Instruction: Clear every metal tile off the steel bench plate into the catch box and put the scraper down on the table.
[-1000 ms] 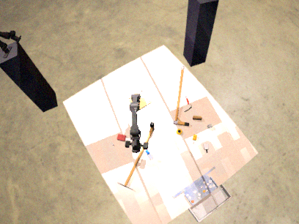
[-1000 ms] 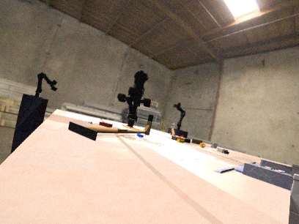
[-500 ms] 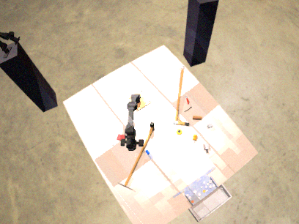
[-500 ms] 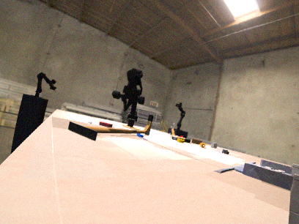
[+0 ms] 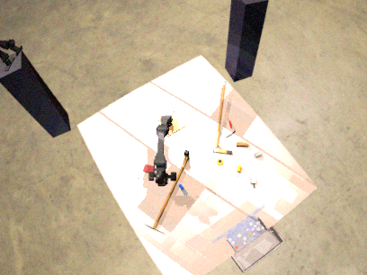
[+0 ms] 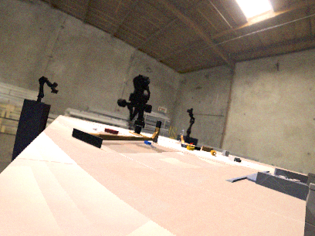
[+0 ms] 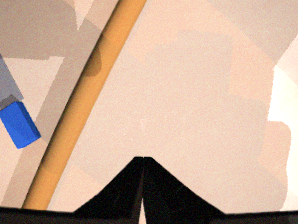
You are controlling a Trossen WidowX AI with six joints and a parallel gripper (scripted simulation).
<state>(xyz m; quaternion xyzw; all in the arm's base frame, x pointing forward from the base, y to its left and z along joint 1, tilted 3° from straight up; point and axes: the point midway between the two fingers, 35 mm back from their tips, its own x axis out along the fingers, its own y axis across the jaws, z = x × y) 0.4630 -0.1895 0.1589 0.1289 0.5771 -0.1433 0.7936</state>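
Observation:
The long scraper lies on the table. Its wooden handle (image 5: 169,193) (image 6: 120,136) (image 7: 80,112) runs from the wide dark blade (image 5: 155,229) (image 6: 87,138) to an upright black-topped grip (image 5: 186,154) (image 6: 158,125). My gripper (image 6: 137,132) (image 7: 143,159) is shut and empty, pointing down above the table beside the handle; the arm hides its tips in the top view. The steel plate (image 5: 243,227) (image 6: 276,185) bears several small pale tiles and a few orange ones. The catch box (image 5: 258,252) (image 6: 311,204) adjoins its far end; its contents are unclear.
A blue-ended tool (image 5: 181,187) (image 6: 147,143) (image 7: 20,124) lies close beside the handle. A red block (image 5: 148,168) (image 6: 111,131) lies near the arm. Another long pole (image 5: 220,114), a hammer-like tool (image 5: 222,152) and a yellow ring (image 5: 219,162) lie across the table.

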